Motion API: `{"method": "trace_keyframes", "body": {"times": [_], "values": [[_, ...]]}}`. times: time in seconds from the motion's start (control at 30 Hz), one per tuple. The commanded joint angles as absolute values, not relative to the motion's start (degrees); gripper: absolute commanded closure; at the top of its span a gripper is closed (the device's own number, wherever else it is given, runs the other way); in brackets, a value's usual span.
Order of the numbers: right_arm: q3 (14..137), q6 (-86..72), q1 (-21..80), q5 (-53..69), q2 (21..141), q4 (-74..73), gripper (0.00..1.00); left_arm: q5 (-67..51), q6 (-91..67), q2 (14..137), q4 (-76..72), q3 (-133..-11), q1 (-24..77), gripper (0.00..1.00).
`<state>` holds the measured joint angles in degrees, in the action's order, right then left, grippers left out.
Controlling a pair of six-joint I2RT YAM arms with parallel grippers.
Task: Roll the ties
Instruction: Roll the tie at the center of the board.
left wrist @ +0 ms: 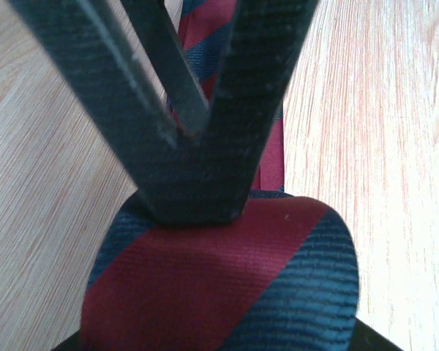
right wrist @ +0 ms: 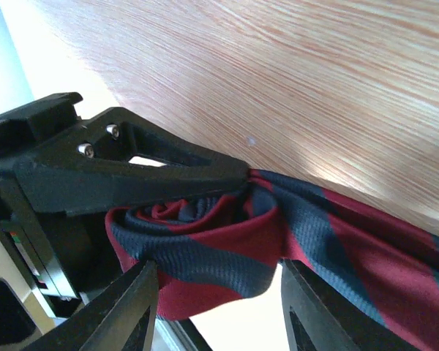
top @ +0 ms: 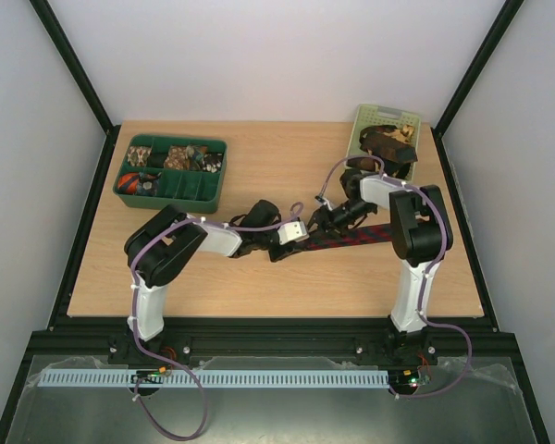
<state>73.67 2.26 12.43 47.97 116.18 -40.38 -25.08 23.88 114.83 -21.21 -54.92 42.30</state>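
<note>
A dark red tie with navy diagonal stripes [top: 356, 235] lies across the table's middle, its left end wound into a roll [right wrist: 205, 241]. My left gripper [top: 291, 238] is shut on the roll, with its fingers on either side of it. The striped fabric [left wrist: 219, 285] bulges between them. The left gripper also shows in the right wrist view [right wrist: 132, 168], reaching round the roll from the left. My right gripper [top: 326, 220] is open, and its fingers [right wrist: 143, 307] stand on either side of the roll. More ties [top: 388, 143] lie in the basket.
A pale green plastic basket [top: 381, 117] stands at the back right, behind the right arm. A dark green divided tray [top: 166, 202] with rolled items in some compartments stands at the back left. The tie's unrolled length runs right towards the right arm's elbow.
</note>
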Motion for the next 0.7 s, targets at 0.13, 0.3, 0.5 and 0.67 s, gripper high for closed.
{"method": "trace_keyframes", "body": {"times": [0.13,0.3,0.5,0.67], "values": [[76.1,1.1,13.9,48.2,118.9,-41.2,0.78,-20.5,23.5,118.6,-6.6,-53.7,42.2,0.62],[76.9,3.8,13.5,44.3,120.0,-42.4,0.98,-20.3,23.8,118.9,-6.6,-53.7,42.1,0.60],[76.5,4.5,12.4,44.6,120.2,-43.6,0.99,-21.0,23.9,119.5,-5.6,-55.3,41.2,0.60],[76.5,4.1,12.5,48.2,119.7,-44.7,0.63,-20.9,24.1,119.6,-5.6,-55.4,41.2,0.60]]}}
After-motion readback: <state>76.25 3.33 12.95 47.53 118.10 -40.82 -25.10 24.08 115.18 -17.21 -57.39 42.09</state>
